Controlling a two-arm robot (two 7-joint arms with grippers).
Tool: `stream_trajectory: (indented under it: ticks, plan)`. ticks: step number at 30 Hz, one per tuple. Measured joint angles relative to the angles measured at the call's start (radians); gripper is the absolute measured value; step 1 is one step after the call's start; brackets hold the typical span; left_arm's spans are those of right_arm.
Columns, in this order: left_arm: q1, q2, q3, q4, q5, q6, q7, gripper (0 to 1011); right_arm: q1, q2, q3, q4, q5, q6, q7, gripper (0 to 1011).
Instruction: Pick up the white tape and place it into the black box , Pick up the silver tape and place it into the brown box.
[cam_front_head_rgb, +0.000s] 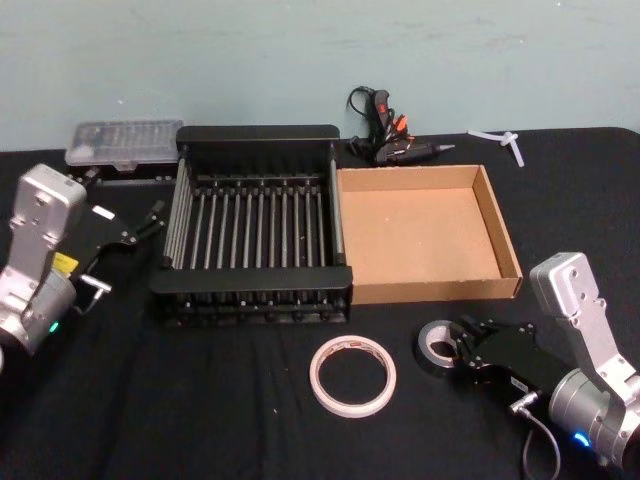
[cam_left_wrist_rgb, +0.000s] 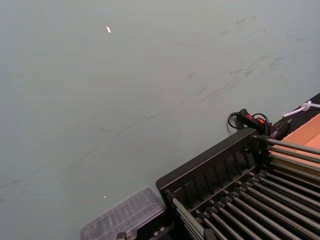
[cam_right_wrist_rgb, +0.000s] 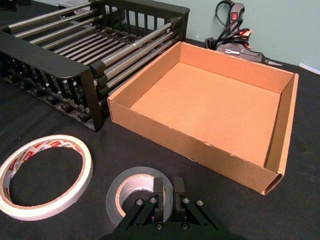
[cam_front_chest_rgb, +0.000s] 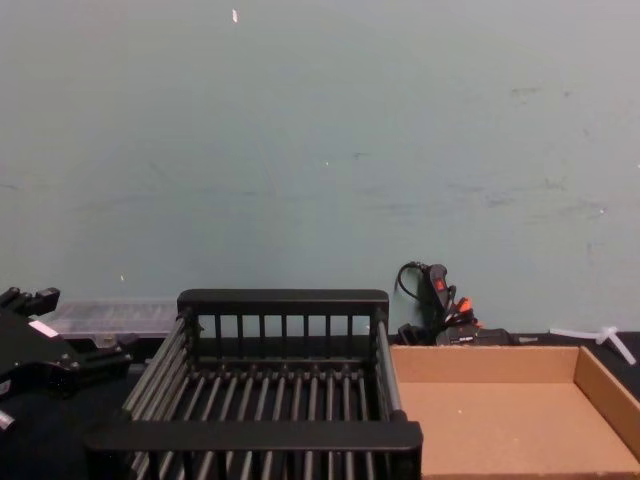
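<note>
Closing in on the silver tape, the right gripper is pinching the roll's near wall, fingers nearly together; roll lying flat, brown box just beyond; left gripper idling, state unclear.

We see silver-grey arm housings, blocky wrist modules on both sides. Left hand black, white label and yellow sticker nearby, green indicator light. Right hand black, visible screws at finger bases, grey cable looped beneath, blue indicator light on round silver joint.
</note>
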Motion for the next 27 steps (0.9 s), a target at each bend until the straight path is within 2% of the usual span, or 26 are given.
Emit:
stream_trajectory:
  ticks: [6,15,27]
  plan:
    - [0.0,0.0,0.0,0.0,0.0,0.0,0.0,1001,0.0,0.0,0.0,0.0,0.0,0.0,0.0,125]
    - [0.0,0.0,0.0,0.0,0.0,0.0,0.0,1001,-0.01,-0.01,0.021,-0.004,0.0,-0.02,0.027,125]
    - [0.0,0.0,0.0,0.0,0.0,0.0,0.0,1001,-0.024,0.002,0.053,-0.061,0.031,-0.066,0.067,125]
